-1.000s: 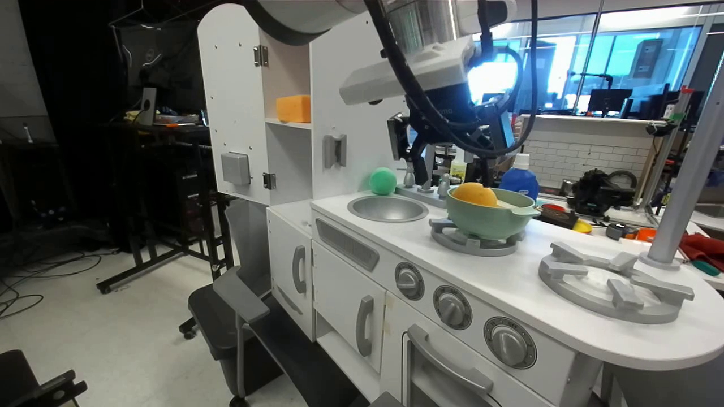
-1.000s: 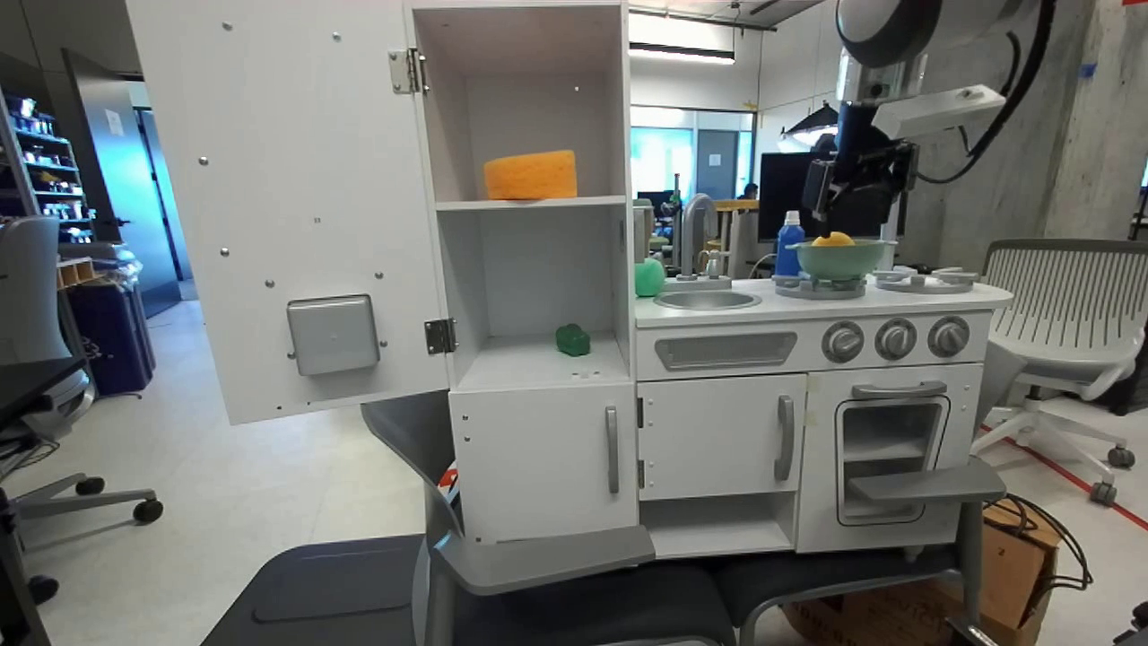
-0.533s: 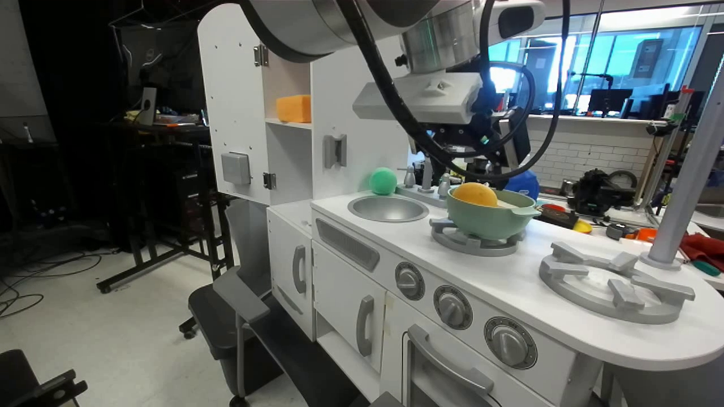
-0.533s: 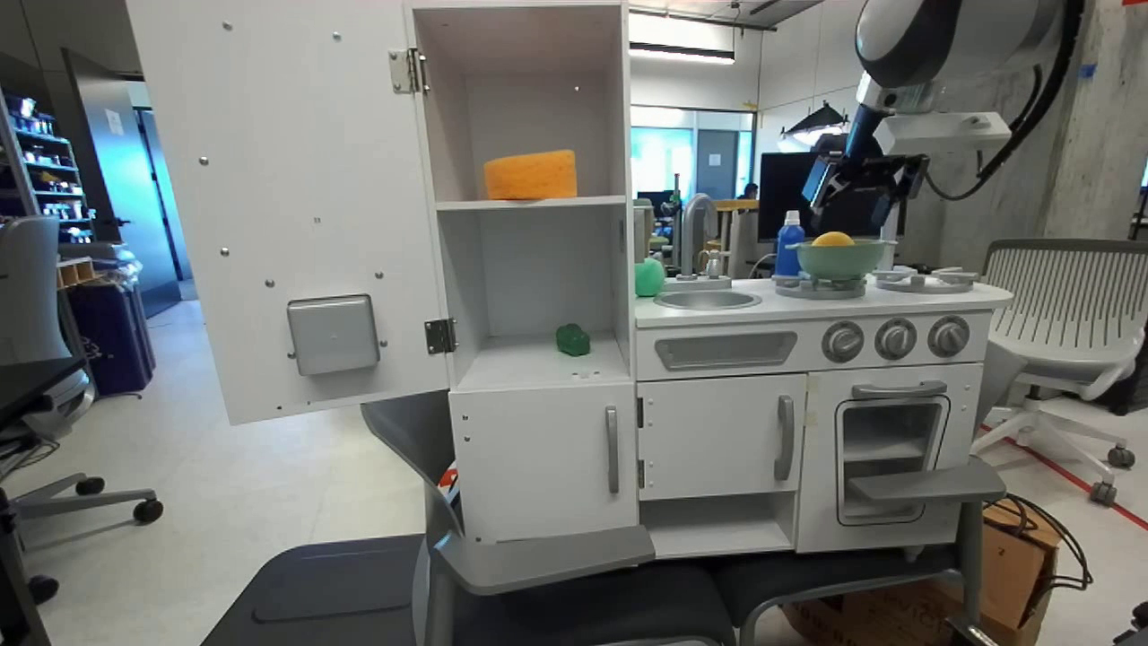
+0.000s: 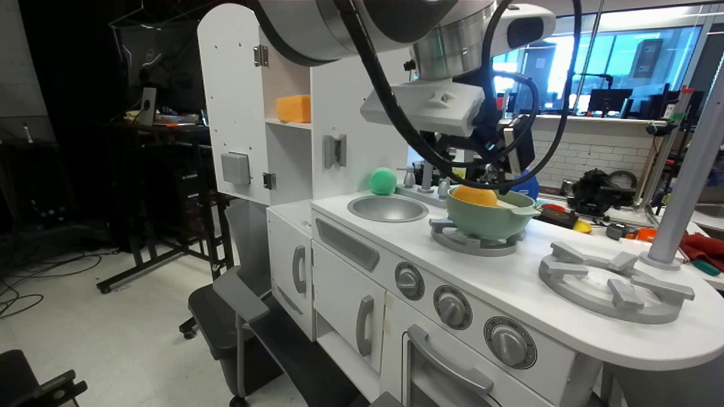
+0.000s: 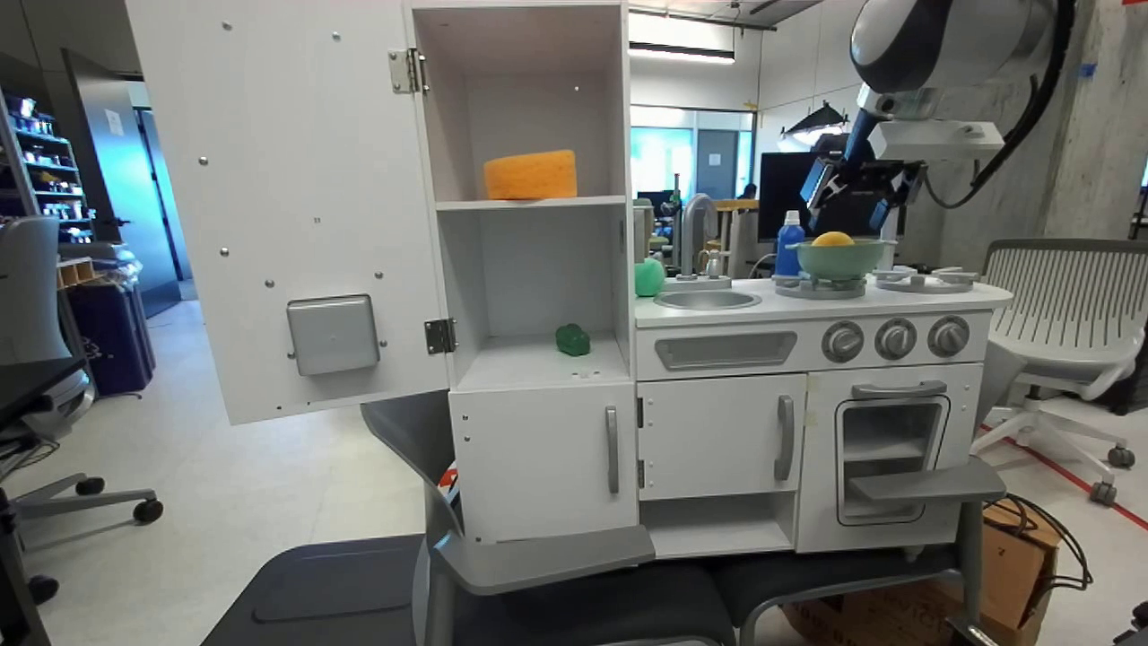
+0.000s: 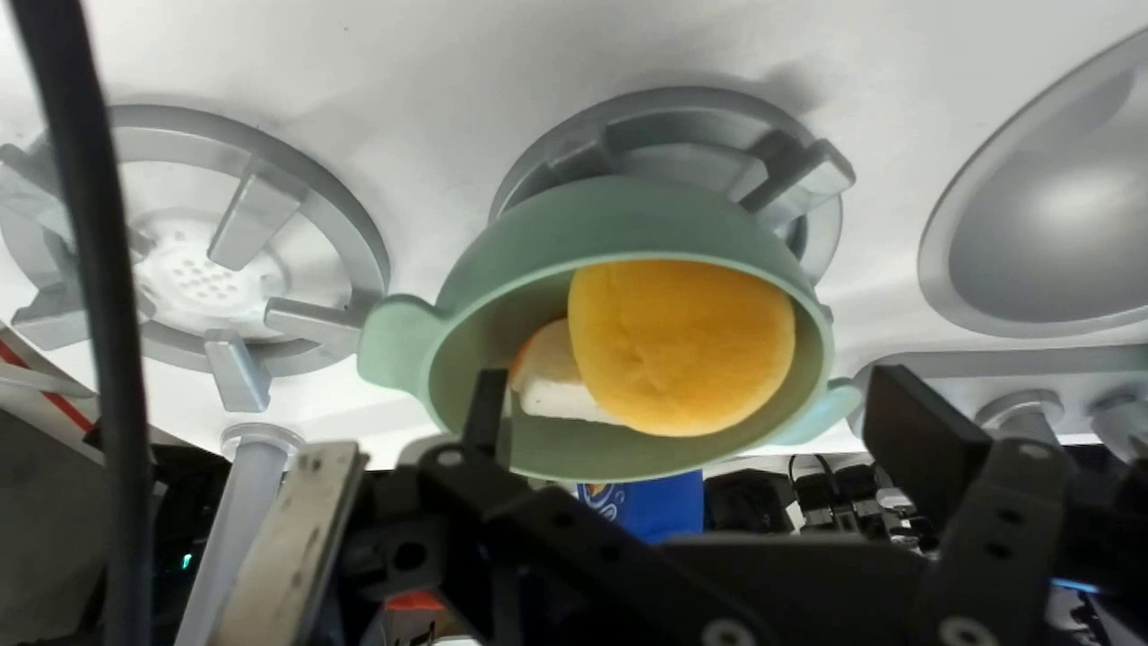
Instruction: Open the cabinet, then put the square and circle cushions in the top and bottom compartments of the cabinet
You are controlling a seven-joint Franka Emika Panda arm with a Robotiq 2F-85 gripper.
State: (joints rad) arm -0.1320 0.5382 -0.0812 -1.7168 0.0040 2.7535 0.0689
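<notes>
Hovering over the pale green bowl point(image 7: 619, 220), gripper point(image 6: 845, 215) spread wide, nothing pinched. Round yellow cushion point(image 7: 686, 345) sits in the bowl, against or partly over a pale item point(image 7: 560, 399), can't tell which. Square orange cushion point(image 6: 531, 176) is in the top compartment point(image 6: 543, 108), so that half looks done. On the cabinet point(image 5: 362, 152), door point(image 6: 296, 197) stands wide. Step in hand, my guess: picking the round one for the bottom compartment point(image 6: 556, 278).

One of the gripper's fingers point(image 7: 487, 413) overlaps the bowl rim in the wrist view; a descent off-centre could land it there and tip the bowl off its burner point(image 6: 821, 289). Cushion sits close to the bowl wall on one side, so little room for a finger: likely jam, or a shallow bite on the dome and it squirts out, being round and probably soft. Closing low could scoop up the pale item too. Cable point(image 5: 375, 70) loop hangs near the bowl in an exterior view, depth unclear; might snag the rim on the lift.

Later: green object point(image 6: 573, 340) on the bottom compartment's floor could get bumped or block a flat placement. Arm point(image 6: 933, 45) going in too high may clip the shelf point(image 6: 529, 205) or shove the orange one, which looks near the front edge; a knock to the door could swing it across the opening
</notes>
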